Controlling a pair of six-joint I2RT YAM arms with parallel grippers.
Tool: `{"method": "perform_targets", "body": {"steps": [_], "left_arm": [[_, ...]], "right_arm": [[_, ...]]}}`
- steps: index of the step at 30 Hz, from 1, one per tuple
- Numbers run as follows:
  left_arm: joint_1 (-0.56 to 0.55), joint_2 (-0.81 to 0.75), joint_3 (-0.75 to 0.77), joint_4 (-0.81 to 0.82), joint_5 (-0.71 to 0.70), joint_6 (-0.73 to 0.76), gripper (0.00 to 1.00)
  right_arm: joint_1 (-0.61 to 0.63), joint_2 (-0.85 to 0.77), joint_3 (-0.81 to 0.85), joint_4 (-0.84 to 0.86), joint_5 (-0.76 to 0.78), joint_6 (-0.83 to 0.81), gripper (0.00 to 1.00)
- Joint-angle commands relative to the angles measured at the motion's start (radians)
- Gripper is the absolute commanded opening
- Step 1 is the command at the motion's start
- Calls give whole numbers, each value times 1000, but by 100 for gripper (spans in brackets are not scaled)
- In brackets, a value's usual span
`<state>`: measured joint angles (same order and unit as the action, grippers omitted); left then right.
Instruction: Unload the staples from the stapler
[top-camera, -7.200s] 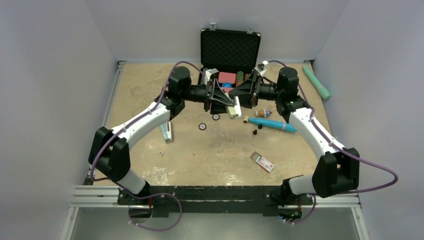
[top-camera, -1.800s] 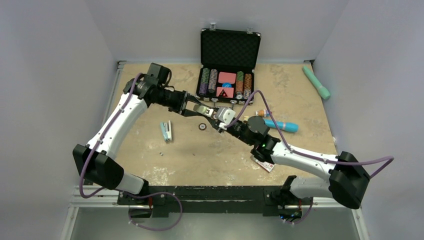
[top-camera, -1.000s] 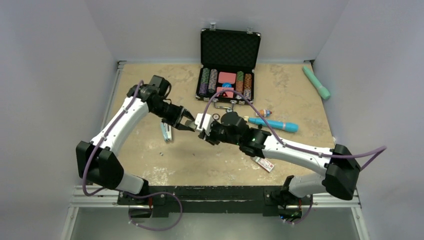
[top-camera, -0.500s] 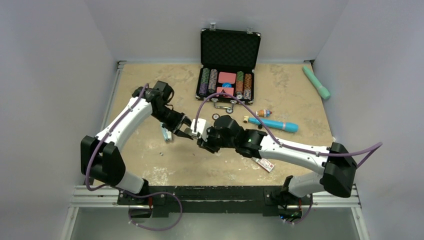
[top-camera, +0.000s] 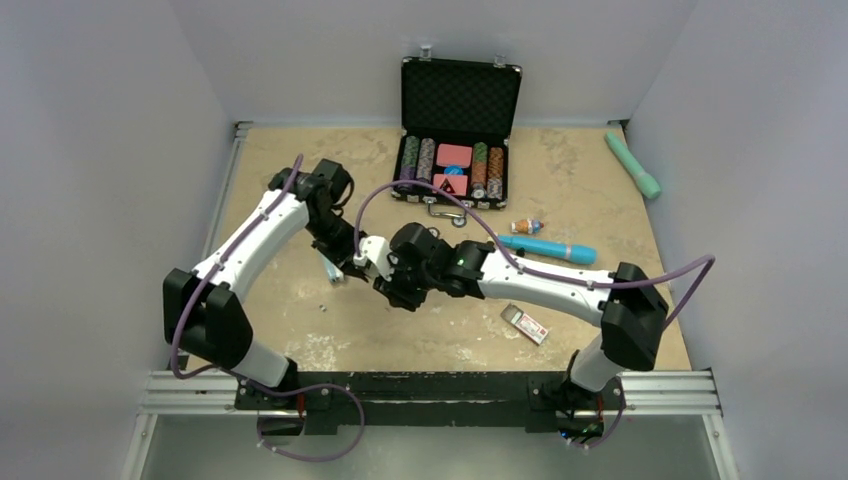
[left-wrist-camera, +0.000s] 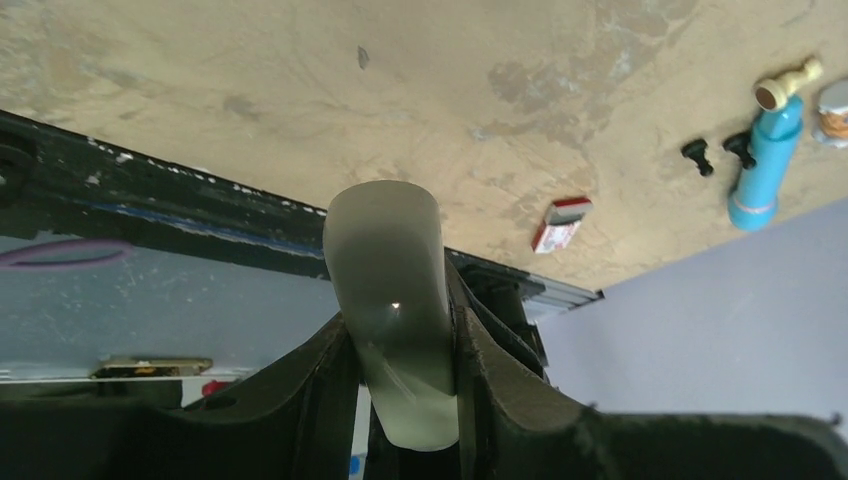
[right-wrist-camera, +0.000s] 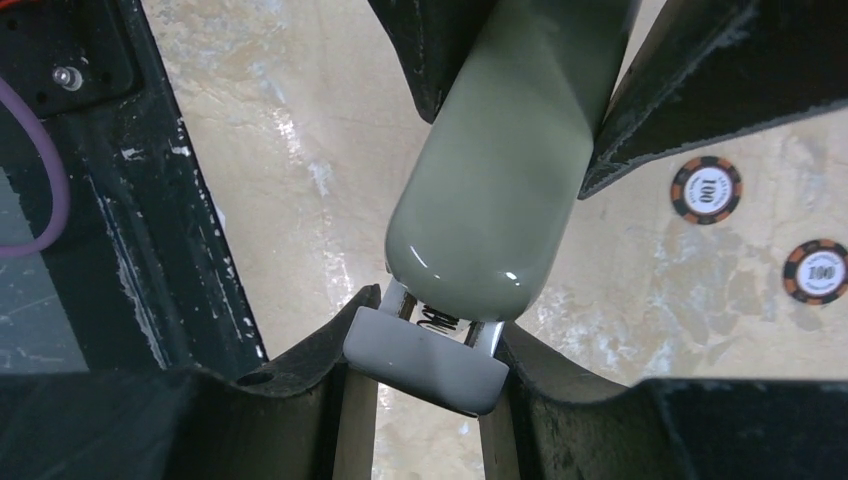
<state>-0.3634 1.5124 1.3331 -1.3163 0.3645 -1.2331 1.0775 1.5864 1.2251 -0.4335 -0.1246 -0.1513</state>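
- The left gripper was clamped on the stapler, bracing its body in mid-air.
- The right gripper pinched its grey tray end, likely to pull the staples out.

It was a robot lab: a table boxed by plain walls, with arms bolted to a metal rail.

Right claw pinches grey end of stapler; left claw grips body.
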Motion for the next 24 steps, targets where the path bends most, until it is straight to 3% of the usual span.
{"method": "perform_targets", "body": {"steps": [1, 9, 19, 24], "left_arm": [[-60, 28, -4, -177, -349, 206, 0], [-200, 160, 24, -241, -613, 173, 0], [-225, 175, -17, -213, -657, 174, 0], [-224, 197, -3, -230, -684, 201, 0]], "right_arm": [[-21, -1, 89, -98, 27, 28, 0], [-13, 170, 123, -206, -14, 85, 0], [-11, 223, 233, -294, -6, 142, 0], [-11, 257, 68, -267, -40, 205, 0]]}}
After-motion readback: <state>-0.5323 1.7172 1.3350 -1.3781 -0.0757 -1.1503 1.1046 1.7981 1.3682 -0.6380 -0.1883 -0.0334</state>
